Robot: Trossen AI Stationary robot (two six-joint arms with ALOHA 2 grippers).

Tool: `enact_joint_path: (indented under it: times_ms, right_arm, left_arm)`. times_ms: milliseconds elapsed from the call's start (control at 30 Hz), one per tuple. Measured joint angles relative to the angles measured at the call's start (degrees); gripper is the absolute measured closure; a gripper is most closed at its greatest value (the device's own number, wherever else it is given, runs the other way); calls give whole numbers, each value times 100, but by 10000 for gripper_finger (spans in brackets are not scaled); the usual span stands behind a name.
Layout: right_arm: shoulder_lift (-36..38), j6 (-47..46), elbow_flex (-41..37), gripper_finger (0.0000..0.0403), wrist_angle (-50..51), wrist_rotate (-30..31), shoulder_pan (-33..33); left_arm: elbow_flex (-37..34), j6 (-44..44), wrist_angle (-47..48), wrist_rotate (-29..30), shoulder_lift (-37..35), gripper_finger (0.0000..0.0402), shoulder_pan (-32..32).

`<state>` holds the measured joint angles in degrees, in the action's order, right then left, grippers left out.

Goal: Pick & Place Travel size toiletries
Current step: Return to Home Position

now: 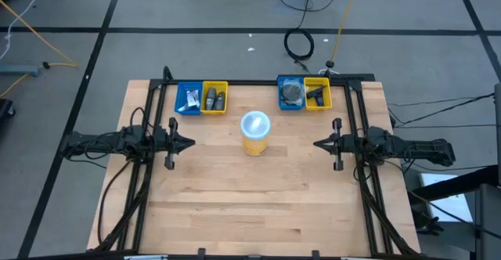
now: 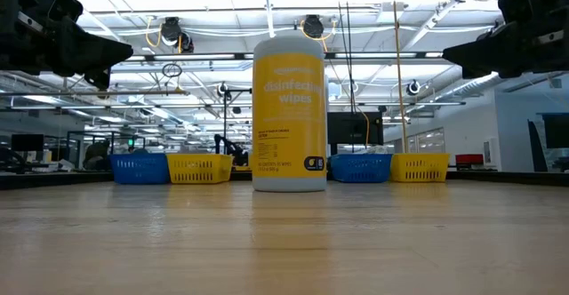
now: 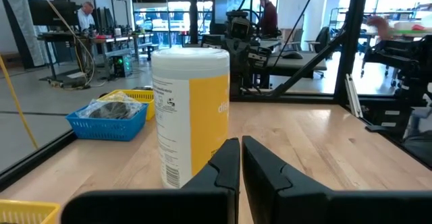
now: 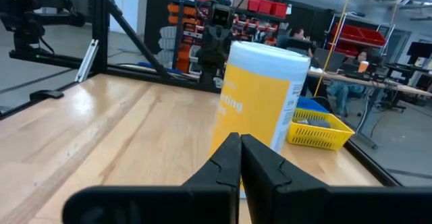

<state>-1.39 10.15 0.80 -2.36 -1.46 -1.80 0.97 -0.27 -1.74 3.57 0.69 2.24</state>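
Hovering left hand [image 1: 191, 143]: above the left side of the tabletop [image 1: 258, 213], fingers pressed together, nothing held.
Right hand [image 1: 316, 144]: above the right side, fingers pressed together, empty.
Toiletries: all in four bins at the far edge, well apart from both hands.
Left blue bin [image 1: 189, 84]: white tubes [image 1: 190, 100].
Left yellow bin [image 1: 215, 84]: dark bottles [image 1: 211, 99].
Right blue bin [image 1: 290, 108]: clear-wrapped dark discs [image 1: 292, 92].
Right yellow bin [image 1: 317, 80]: a dark item [image 1: 315, 95].
Wipes canister [image 1: 255, 131]: upright mid-tabletop, between the hands.
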Motion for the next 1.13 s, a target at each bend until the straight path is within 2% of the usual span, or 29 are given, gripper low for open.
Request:
enact_joint_path:
  times_ms: [1133]
  right_arm:
    - [-9, -2, 0, 400, -80, -16, 0]
  left_arm:
    - [4, 0, 1, -2, 0, 382, 0]
